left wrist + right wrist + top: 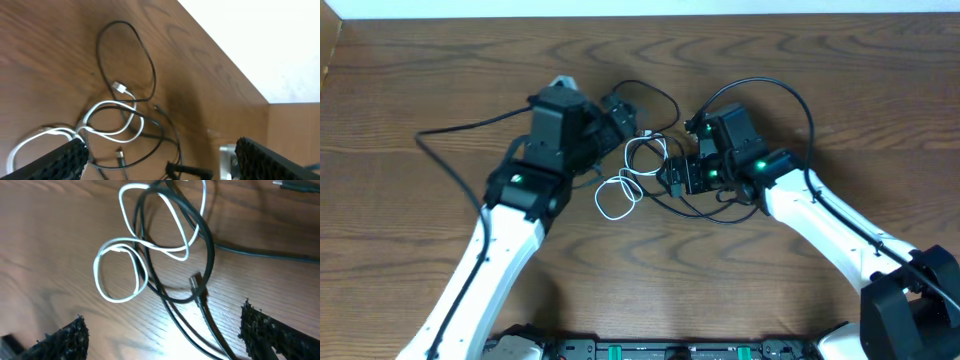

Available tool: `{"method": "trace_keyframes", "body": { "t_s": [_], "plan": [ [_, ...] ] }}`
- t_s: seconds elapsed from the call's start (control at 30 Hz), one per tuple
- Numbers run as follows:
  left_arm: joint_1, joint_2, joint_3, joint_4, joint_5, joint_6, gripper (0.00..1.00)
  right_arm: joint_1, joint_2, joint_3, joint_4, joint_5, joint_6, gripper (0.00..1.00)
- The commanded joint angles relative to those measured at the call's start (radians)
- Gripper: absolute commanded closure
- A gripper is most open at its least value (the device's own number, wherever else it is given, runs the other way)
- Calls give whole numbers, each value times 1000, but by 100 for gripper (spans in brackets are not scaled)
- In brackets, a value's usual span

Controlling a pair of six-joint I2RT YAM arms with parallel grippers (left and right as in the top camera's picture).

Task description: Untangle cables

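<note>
A thin white cable [625, 180] lies in loops at the table's middle, threaded through a thin black cable [655, 98]. My left gripper [620, 118] is open over the tangle's upper left. In the left wrist view the white cable [107, 117] and black cable [145, 55] lie just ahead of the open fingers [160, 160]. My right gripper [672, 176] is open at the tangle's right side. In the right wrist view the white loops [120, 265] and the black cable with its plug [196, 282] lie on the table between and ahead of the open fingers [162, 335].
Thicker black arm cables run across the wood: one to the left [460, 130], one arcing at the right [770, 90]. The table's far edge [640, 14] meets a white wall. A metal bracket [227, 157] shows by the left wrist's right finger.
</note>
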Motion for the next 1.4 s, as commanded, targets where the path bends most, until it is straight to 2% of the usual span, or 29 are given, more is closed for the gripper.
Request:
{"method": "trace_keyframes", "body": {
  "t_s": [0.0,0.1,0.2,0.37,0.53,0.63,0.8,0.87,1.07,1.17,1.3,1.37],
  "plan": [
    [27,-63,3,-78,-92,54,5,-41,-10,2,13,-138,65,7],
    [30,-89,3,-125,-166,53,5,-55,-9,2,21,-178,64,7],
    [30,-89,3,-127,-169,53,5,-49,-9,2,29,-199,64,8],
    [30,-88,3,-148,-168,53,5,-15,-9,2,69,-359,60,10],
    [30,-87,3,-180,-168,53,5,30,-9,2,97,-323,50,15],
    [30,-87,3,-179,-169,53,5,70,-6,2,140,-231,-39,14],
    [30,-87,3,-179,-168,53,5,151,17,2,164,144,-189,14],
    [30,-87,3,-179,-168,53,5,162,42,2,183,236,-219,16],
    [30,-87,3,-179,-168,53,5,161,135,2,238,351,-218,19],
    [30,-87,3,-179,-168,53,5,161,207,2,269,410,-217,25],
    [30,-87,3,-179,-169,53,5,161,220,2,303,429,-216,28],
    [30,-87,3,-179,-169,53,5,161,220,2,332,431,-212,33]
  ]
}}
